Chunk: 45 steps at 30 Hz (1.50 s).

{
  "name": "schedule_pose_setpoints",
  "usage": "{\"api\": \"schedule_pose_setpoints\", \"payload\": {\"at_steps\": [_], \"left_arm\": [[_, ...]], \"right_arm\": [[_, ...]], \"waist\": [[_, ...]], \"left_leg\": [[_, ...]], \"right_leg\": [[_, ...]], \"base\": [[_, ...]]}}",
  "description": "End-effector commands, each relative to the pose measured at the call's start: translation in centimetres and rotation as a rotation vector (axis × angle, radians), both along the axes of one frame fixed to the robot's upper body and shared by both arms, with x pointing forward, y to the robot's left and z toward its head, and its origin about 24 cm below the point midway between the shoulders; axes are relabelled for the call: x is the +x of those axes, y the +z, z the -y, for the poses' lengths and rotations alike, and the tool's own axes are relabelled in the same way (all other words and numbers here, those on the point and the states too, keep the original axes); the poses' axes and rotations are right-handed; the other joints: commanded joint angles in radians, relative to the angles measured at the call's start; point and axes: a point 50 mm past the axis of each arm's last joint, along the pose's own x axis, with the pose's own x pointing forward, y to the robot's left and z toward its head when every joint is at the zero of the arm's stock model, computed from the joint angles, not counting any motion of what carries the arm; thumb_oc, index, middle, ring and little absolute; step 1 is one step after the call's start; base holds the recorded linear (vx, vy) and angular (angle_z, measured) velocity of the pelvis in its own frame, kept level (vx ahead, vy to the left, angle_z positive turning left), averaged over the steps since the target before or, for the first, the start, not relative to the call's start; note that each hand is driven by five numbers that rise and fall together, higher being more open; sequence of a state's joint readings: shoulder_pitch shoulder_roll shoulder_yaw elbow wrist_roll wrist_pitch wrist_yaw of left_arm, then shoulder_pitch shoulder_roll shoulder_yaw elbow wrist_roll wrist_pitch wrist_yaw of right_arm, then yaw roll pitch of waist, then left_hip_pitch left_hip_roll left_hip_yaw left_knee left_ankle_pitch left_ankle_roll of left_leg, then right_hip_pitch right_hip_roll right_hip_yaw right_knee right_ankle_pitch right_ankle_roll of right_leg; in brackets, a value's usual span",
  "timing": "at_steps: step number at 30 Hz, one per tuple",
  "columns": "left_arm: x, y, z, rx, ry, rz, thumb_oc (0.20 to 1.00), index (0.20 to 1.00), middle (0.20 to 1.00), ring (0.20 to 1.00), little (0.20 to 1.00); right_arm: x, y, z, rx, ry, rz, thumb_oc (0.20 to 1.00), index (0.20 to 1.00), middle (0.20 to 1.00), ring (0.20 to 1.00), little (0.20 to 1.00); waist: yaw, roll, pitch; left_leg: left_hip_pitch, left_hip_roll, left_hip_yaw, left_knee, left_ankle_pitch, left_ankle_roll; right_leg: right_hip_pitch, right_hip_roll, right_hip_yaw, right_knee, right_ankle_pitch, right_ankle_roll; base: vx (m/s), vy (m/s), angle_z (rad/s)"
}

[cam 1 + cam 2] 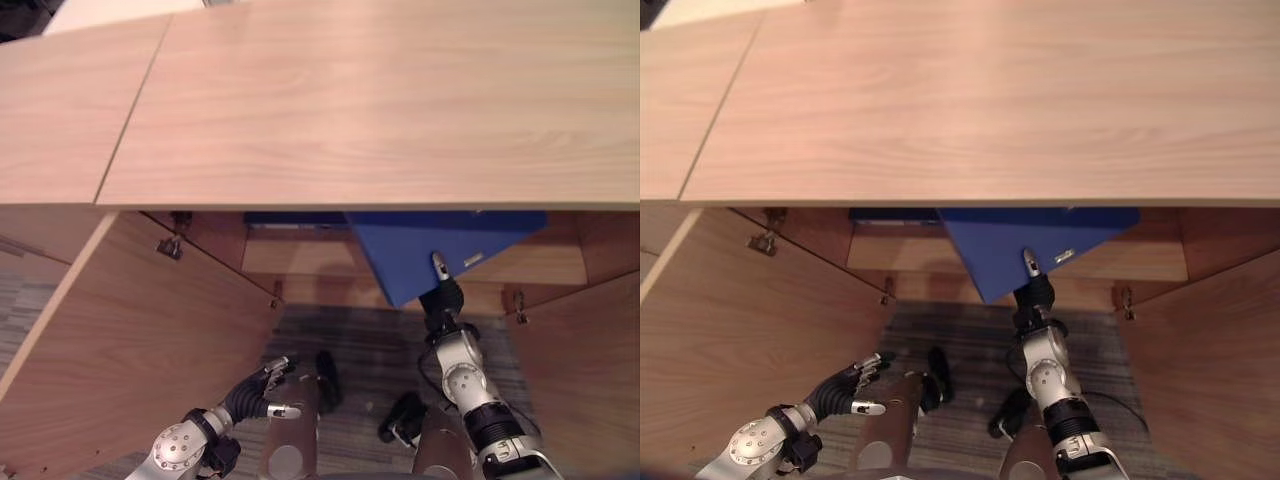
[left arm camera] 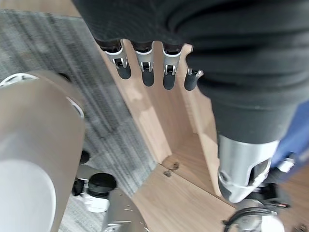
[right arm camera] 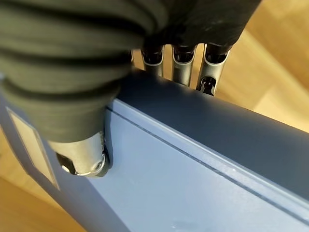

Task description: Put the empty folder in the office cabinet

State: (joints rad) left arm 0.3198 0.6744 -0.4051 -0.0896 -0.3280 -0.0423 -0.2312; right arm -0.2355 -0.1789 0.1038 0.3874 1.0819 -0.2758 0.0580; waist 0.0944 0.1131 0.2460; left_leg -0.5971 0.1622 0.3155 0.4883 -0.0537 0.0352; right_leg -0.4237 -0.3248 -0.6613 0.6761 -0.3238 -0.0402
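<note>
The blue folder (image 1: 430,255) is tilted, half under the cabinet (image 1: 380,110) top's front edge, clamped by the right hand (image 3: 91,145) — thumb on its face, fingers (image 3: 211,77) over its spine. The left hand (image 1: 262,388) hangs low with fingers relaxed — beside the open door (image 1: 130,350)

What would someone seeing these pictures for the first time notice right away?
First, the blue folder, tilted and partly inside the open cabinet under its wide wooden top, with the right hand gripping its edge, fingers over one side and thumb on the other. Next, the cabinet doors swung wide open on both sides. The left hand hangs low near the left door, fingers relaxed and holding nothing.
</note>
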Motion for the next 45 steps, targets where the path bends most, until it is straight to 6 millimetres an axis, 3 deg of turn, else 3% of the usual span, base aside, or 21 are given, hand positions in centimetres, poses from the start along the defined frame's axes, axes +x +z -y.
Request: {"api": "schedule_pose_setpoints", "payload": {"at_steps": [1,9,14,24,29,34,40,45], "left_arm": [[0.2,2.1,1.4,-0.074,-0.012,0.098,1.0,1.0,1.0,1.0,1.0],[0.5,2.5,2.2,-0.092,-0.03,0.116,1.0,1.0,1.0,1.0,1.0],[0.7,3.2,2.5,-0.089,-0.037,0.144,1.0,1.0,1.0,1.0,1.0],[1.3,4.3,2.3,-0.062,-0.039,0.179,1.0,1.0,1.0,1.0,1.0],[1.0,3.8,1.3,-0.002,-0.063,0.137,1.0,1.0,1.0,1.0,1.0],[1.2,3.4,0.8,0.047,-0.07,0.123,1.0,1.0,1.0,1.0,1.0],[1.4,3.2,0.4,0.088,-0.073,0.113,1.0,1.0,1.0,1.0,1.0],[1.7,3.3,0.4,0.119,-0.069,0.131,1.0,1.0,1.0,1.0,1.0]], "right_arm": [[0.9,7.1,0.1,0.037,-0.067,0.33,0.2,0.2,0.2,0.2,0.2],[0.7,9.3,1.1,0.014,-0.146,0.405,0.2,0.2,0.2,0.2,0.2],[1.1,10.2,3.2,0.043,-0.277,0.407,0.2,0.2,0.2,0.2,0.2],[2.8,14.2,6.4,0.041,-0.474,0.442,0.2,0.2,0.2,0.2,0.2],[4.8,18.6,8.4,-0.017,-0.522,0.478,0.2,0.2,0.2,0.2,0.2],[6.7,22.8,8.8,-0.099,-0.513,0.476,0.2,0.2,0.2,0.2,0.2],[9.2,23.1,8.3,-0.095,-0.486,0.326,0.2,0.2,0.2,0.2,0.2],[9.8,23.8,7.8,0.071,-0.502,0.319,0.2,0.2,0.2,0.2,0.2]], "waist": [[-0.008,-0.027,-0.002],[-0.014,-0.034,-0.036],[-0.019,-0.038,-0.045],[0.016,-0.048,-0.061],[0.051,-0.064,-0.051],[0.065,-0.069,-0.021],[0.064,-0.064,0.0],[0.073,-0.058,0.017]], "left_leg": [[-0.136,0.032,-0.027,0.18,-0.062,-0.017],[-0.294,0.05,-0.055,0.292,-0.1,-0.003],[-0.378,0.061,-0.076,0.361,-0.125,0.002],[-0.521,0.074,-0.099,0.453,-0.151,0.018],[-0.495,0.097,-0.092,0.376,-0.115,-0.004],[-0.477,0.113,-0.081,0.368,-0.115,-0.011],[-0.47,0.128,-0.064,0.371,-0.117,-0.011],[-0.463,0.127,-0.062,0.359,-0.116,-0.016]], "right_leg": [[0.03,-0.016,0.031,-0.122,0.096,0.046],[-0.121,-0.064,0.051,0.005,0.045,0.026],[-0.209,-0.093,0.08,0.09,0.014,0.014],[-0.355,-0.151,0.106,0.216,-0.021,-0.003],[-0.323,-0.119,0.076,0.134,0.018,0.007],[-0.323,-0.103,0.089,0.119,0.031,0.0],[-0.328,-0.095,0.098,0.114,0.043,-0.004],[-0.325,-0.093,0.099,0.103,0.052,0.0]], "base": [[-0.05,0.0,0.16],[-0.01,0.01,0.06],[0.0,0.011,-0.02],[0.0,-0.003,-0.01],[-0.03,-0.057,0.1],[-0.05,-0.02,-0.06],[-0.04,-0.002,-0.12],[-0.02,-0.008,0.0]]}}
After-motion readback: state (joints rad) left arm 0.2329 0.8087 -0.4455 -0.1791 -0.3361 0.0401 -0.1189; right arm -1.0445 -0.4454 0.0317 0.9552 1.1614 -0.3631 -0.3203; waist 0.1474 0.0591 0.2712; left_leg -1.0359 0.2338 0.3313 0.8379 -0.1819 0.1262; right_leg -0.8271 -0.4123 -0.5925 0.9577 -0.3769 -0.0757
